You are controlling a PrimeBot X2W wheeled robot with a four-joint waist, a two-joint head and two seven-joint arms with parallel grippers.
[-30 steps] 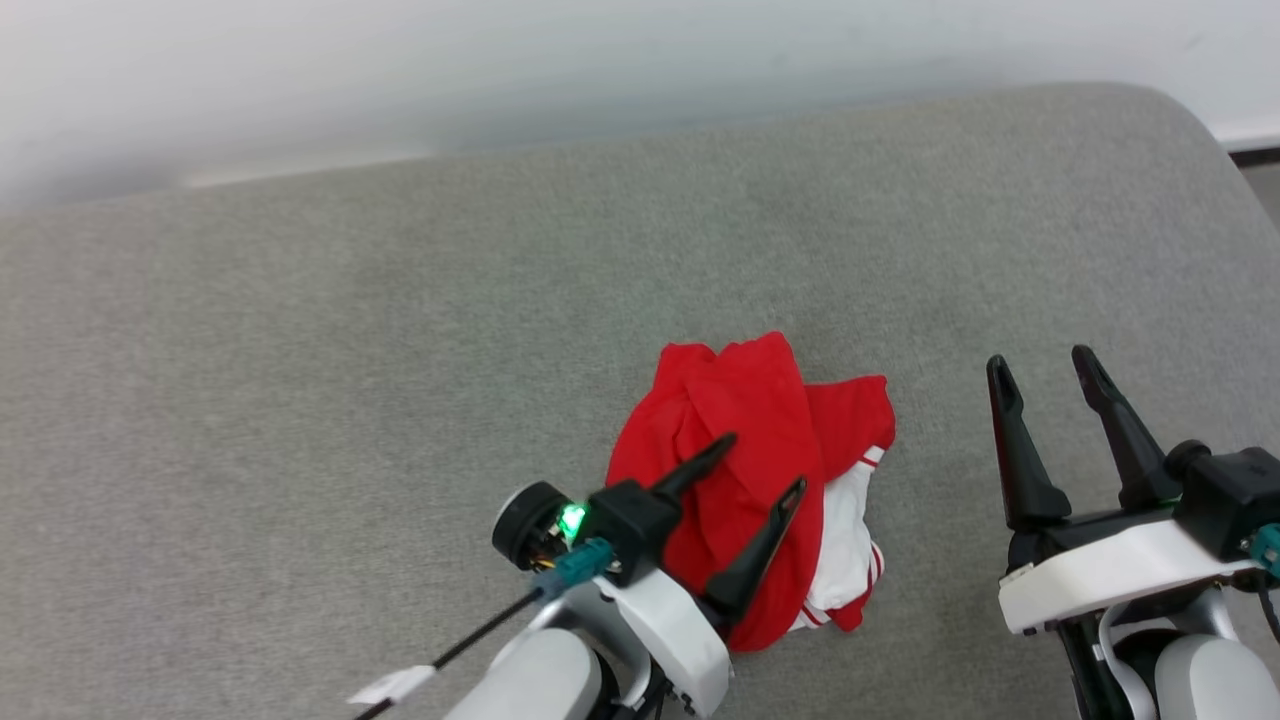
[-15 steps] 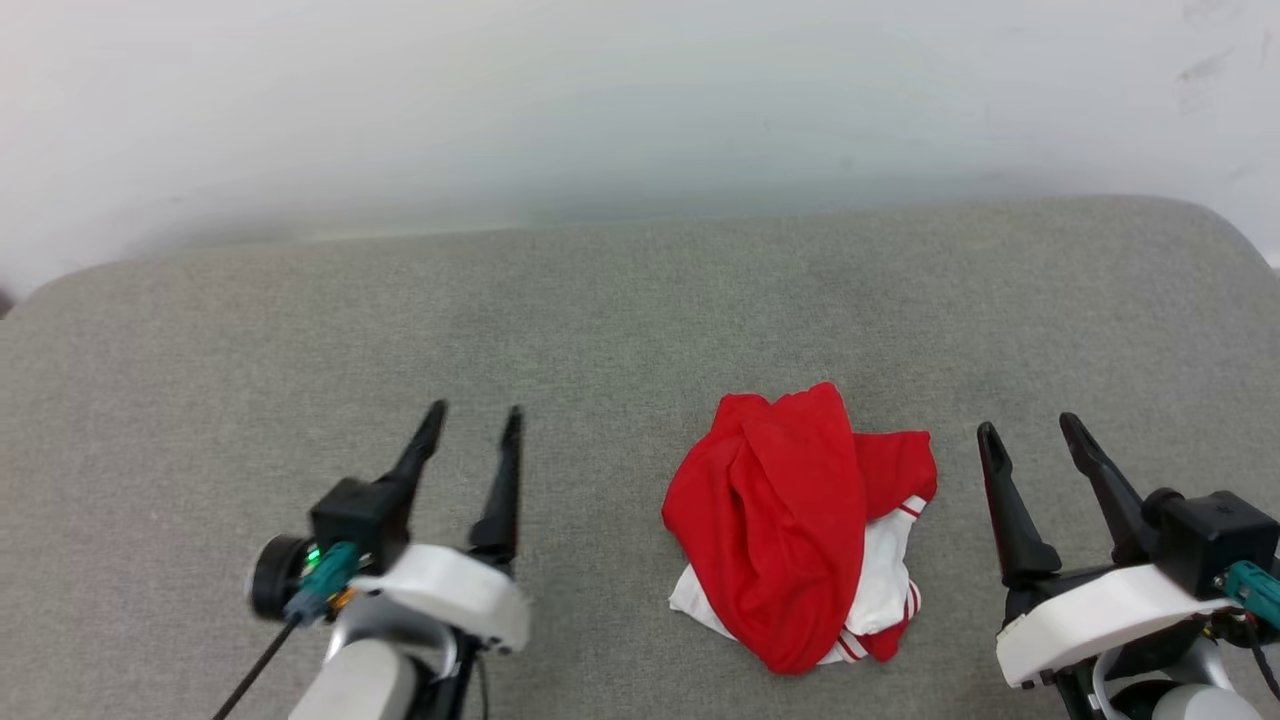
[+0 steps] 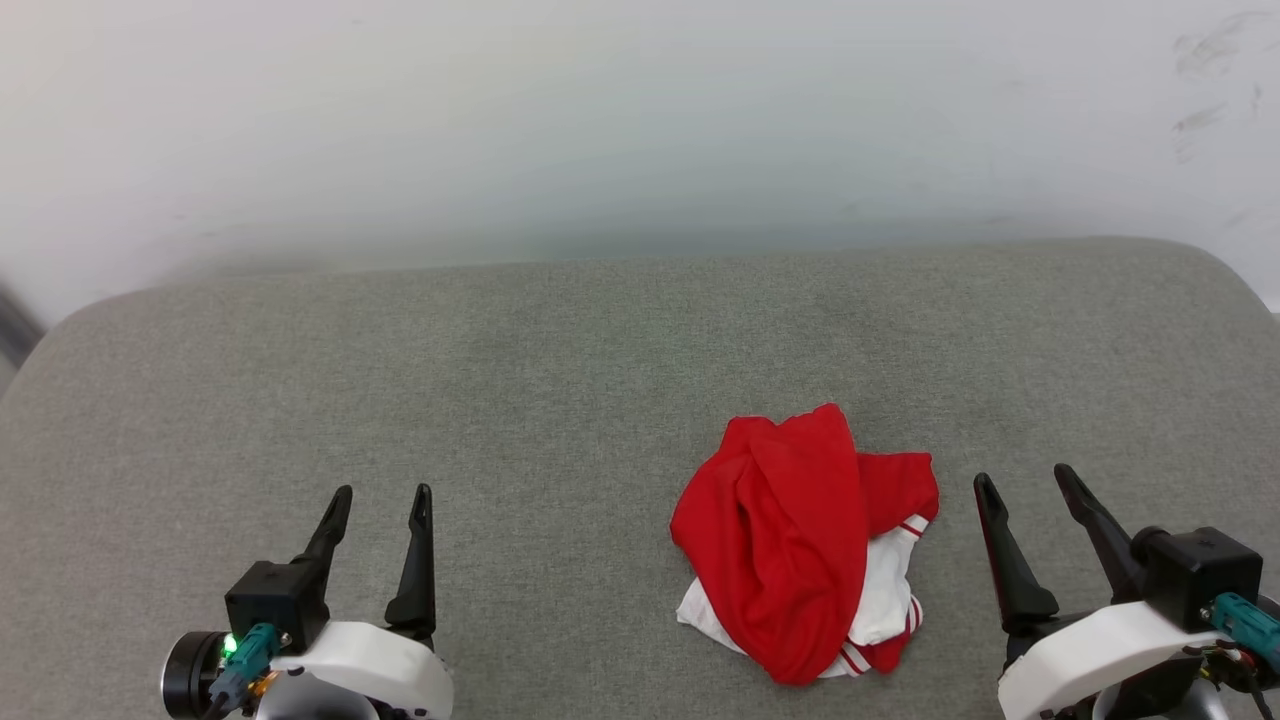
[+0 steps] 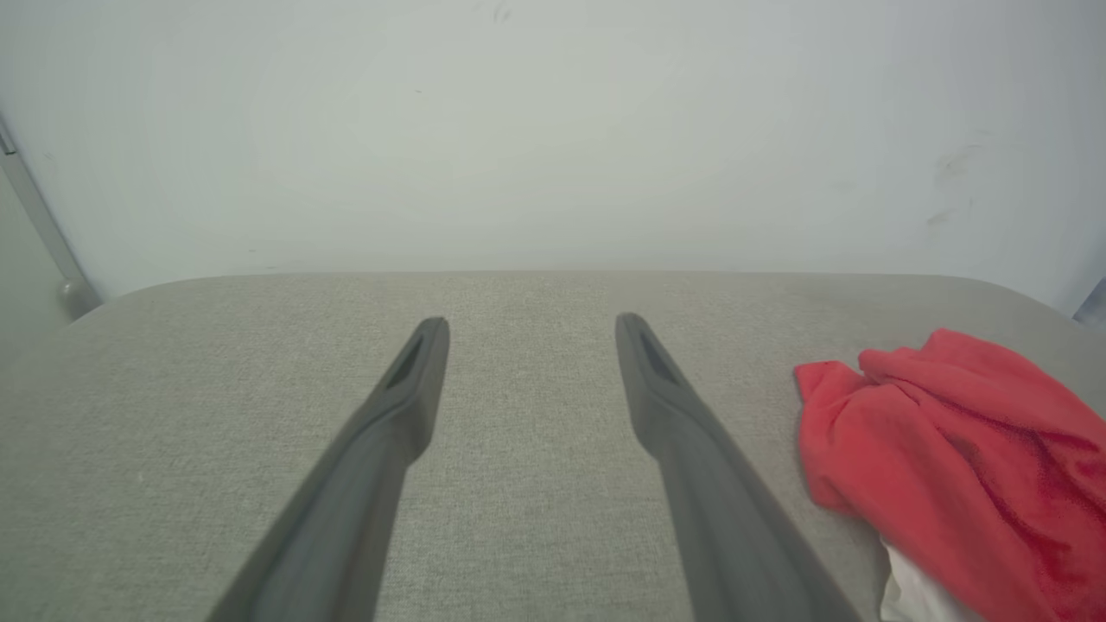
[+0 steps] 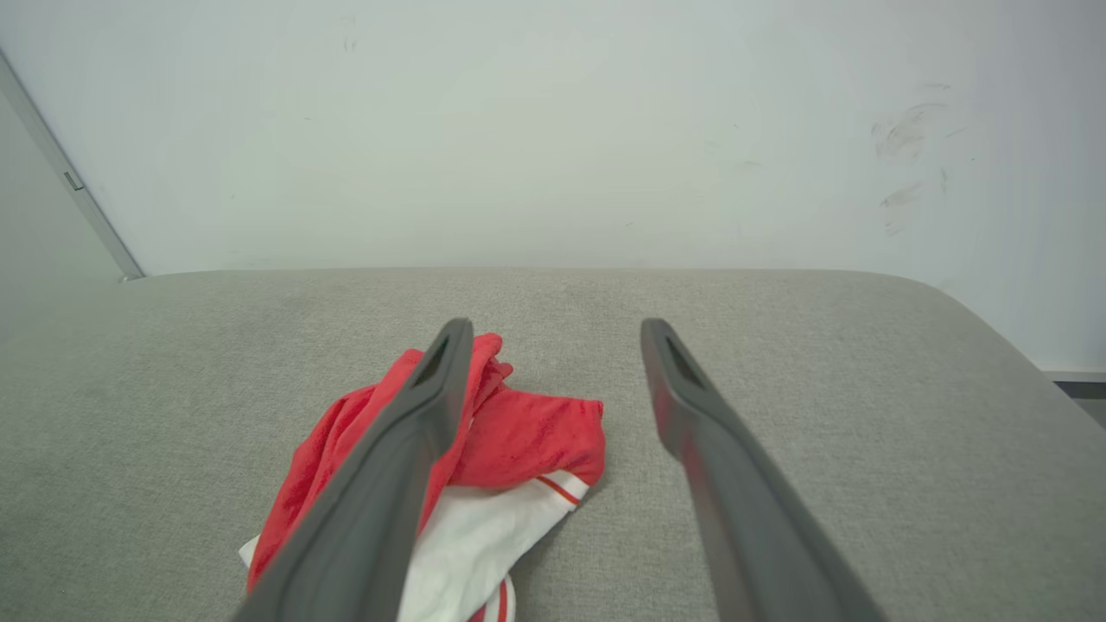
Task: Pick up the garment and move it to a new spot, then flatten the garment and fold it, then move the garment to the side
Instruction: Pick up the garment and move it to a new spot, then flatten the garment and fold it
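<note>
Both pincers sit at the near edge, fingers spread apart with nothing between them: my left pincer (image 3: 383, 492) at the near left, my right pincer (image 3: 1023, 477) at the near right, each pointing toward the far white wall (image 3: 600, 130). The garment (image 3: 800, 540) lies in a crumpled heap on the grey fabric-covered surface (image 3: 560, 400), right of centre, just left of my right pincer and well apart from my left. Red cloth is bunched on top; a white sleeve (image 3: 885, 590) with red-and-white striped trim shows at its near right side. Neither pincer touches it.
</note>
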